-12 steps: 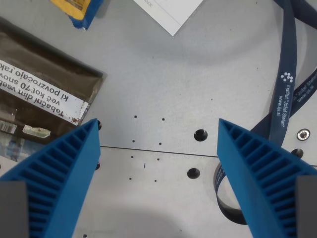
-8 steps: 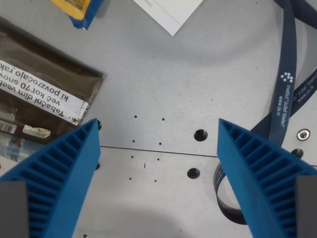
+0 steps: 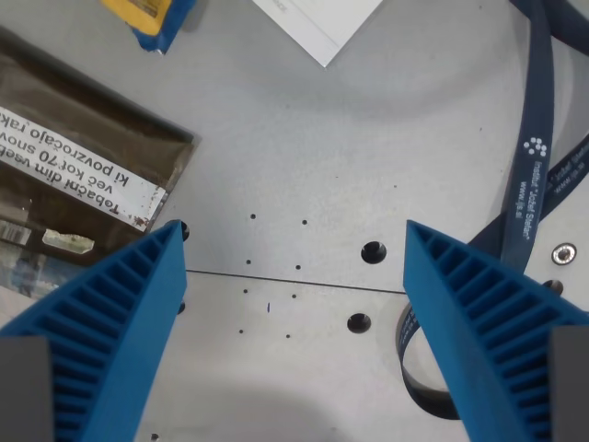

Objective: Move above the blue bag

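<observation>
My pincer [image 3: 293,241] stood wide open over bare desk, holding nothing; its two fingers [image 3: 110,318] were blue plastic, ribbed with fine parallel ridges, each tapering to a point; the gap between the tips took in a broad stretch of the surface.

The desk [image 3: 304,138] was a matte grey metal plate, lightly speckled; a thin seam ran across it between my fingertips; several small pinholes and two larger round holes [image 3: 372,250] were set near that seam.

The blue bag [image 3: 152,18] lay at the far left corner of the wrist view, cut off by the top edge; only a glossy blue rim with a yellow patch showed; it was well apart from my pincer. Just beside it, toward the wrist view's left, lay a flat brown pouch [image 3: 83,175] with a white printed label, crinkled at its sealed edge. A white paper sheet [image 3: 322,23] reached in from the top; a dark blue woven lanyard [image 3: 534,157] with white print curved down the wrist view's right.
</observation>
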You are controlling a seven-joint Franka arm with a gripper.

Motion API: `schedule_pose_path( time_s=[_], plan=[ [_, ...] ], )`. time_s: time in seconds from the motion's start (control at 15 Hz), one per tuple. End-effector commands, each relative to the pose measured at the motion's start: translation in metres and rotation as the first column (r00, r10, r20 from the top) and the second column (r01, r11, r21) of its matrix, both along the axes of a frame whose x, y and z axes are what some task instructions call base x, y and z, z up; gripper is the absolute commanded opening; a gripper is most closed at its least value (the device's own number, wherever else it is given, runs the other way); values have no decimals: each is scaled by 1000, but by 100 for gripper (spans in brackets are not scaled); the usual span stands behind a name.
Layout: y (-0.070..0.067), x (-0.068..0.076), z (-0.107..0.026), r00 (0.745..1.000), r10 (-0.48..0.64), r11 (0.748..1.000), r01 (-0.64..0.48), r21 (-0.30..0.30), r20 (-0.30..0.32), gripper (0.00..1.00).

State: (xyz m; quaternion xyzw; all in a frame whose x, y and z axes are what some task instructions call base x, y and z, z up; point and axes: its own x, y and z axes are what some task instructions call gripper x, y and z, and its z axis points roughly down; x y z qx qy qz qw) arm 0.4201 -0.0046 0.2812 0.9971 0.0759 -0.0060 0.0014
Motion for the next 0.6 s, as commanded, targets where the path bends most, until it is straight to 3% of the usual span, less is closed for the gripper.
schedule_pose_path(
  time_s=[0.07,0.33,0.6],
  plan=[
    [4,5,-3,992,122,992,-122,8,14,100],
    [13,10,-12,972,236,972,-236,18,14,100],
    [24,17,-22,932,362,932,-362,31,8,100]
  ],
)
